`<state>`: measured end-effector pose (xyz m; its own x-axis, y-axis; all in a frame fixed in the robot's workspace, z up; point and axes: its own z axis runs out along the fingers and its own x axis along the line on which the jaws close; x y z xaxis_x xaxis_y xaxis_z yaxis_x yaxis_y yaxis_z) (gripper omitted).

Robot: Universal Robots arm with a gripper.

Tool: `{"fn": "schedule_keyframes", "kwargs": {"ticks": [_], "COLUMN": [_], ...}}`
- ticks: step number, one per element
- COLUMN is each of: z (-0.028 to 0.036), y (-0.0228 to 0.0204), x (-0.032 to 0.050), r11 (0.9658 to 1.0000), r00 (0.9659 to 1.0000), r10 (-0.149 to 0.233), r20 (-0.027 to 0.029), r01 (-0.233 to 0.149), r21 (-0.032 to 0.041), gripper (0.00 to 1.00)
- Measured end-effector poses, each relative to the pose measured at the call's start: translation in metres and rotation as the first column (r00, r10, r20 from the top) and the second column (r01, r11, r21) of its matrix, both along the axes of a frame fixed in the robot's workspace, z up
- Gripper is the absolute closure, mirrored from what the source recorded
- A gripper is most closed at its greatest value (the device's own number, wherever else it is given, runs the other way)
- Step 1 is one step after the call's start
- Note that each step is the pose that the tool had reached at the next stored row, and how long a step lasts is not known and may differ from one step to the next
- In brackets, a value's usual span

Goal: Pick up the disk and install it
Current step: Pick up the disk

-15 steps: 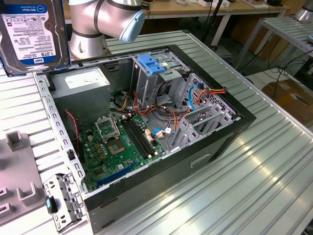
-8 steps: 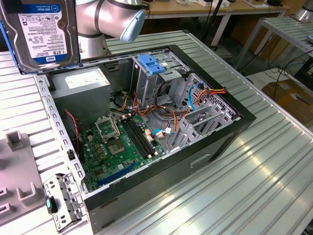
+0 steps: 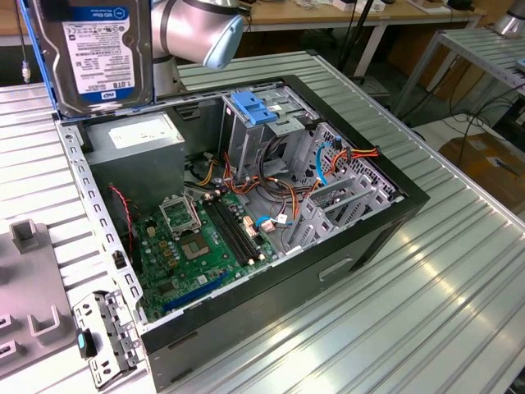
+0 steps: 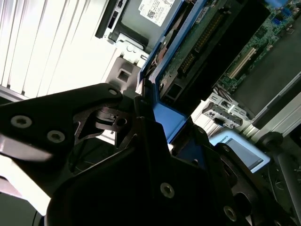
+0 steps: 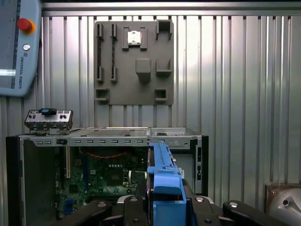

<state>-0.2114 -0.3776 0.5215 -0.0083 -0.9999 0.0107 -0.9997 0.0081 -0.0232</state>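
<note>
The gripper (image 5: 163, 203) is clamping the hard drive (image 3: 97, 49), holding it upright. The drive cage (image 3: 243, 152) is lying lower, toward the exterior view's right.

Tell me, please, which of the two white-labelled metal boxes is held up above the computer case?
It is the disk, with blue side rails, up above the case rim; the larger grey box sits inside the case.

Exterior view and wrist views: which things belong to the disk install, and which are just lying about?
Job: the disk, clamped in the gripper; the open computer case; its blue-tabbed metal cage.
Lying about: grey fixture plate; teach pendant; small metal bracket beside the case.
</note>
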Motion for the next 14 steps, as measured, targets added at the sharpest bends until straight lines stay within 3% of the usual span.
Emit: {"fn": "schedule_keyframes", "kwargs": {"ticks": [3, 14], "z": [-0.0001, -0.0002], "y": [0.0, 0.0], "x": [0.0155, 0.0536], "r11": [1.0, 1.0], "r00": [1.0, 1.0], "r10": [0.0, 0.0], "r20": [0.0001, 0.0], "r01": [0.0, 0.0], "r21": [0.0001, 0.0], "gripper": [0.63, 0.63]}}
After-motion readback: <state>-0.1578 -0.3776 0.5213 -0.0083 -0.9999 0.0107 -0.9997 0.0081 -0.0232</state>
